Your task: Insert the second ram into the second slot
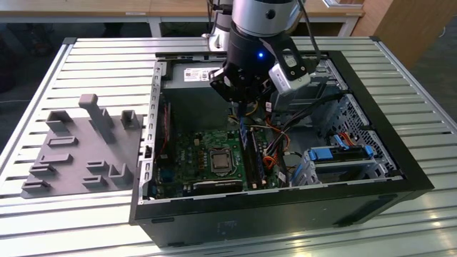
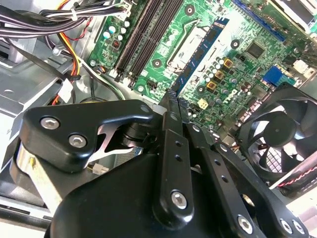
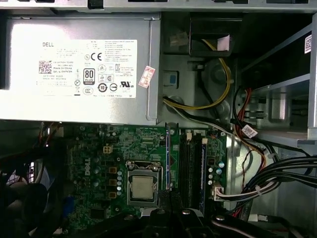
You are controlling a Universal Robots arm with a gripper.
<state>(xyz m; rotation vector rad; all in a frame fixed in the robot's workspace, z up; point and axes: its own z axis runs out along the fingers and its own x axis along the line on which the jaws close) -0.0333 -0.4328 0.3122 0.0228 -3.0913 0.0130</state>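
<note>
My gripper point(image 1: 241, 114) hangs inside the open black computer case point(image 1: 371, 184), shut on the second ram point(image 1: 243, 131), a thin blue stick held on edge above the green motherboard point(image 1: 192, 155). In the first wrist view the ram point(image 3: 168, 158) runs edge-on from the gripper point(image 3: 171, 198), just on the processor side of the black slots point(image 3: 187, 168). Another blue strip point(image 3: 203, 171) lies along the slot farthest from the processor. In the second wrist view the ram point(image 2: 200, 52) sticks out of the gripper point(image 2: 173, 101), with the slots point(image 2: 146, 34) beside it. I cannot tell whether the ram touches the board.
The power supply point(image 3: 79, 69) fills the case's far end. Cable bundles point(image 3: 277, 173) cross beside the slots. The processor socket point(image 3: 142, 187) and a case fan point(image 2: 282, 134) lie on the other side. Blue drive-bay latches point(image 1: 343, 152) sit toward the exterior view's right; a grey fixture plate point(image 1: 78, 150) lies outside, left.
</note>
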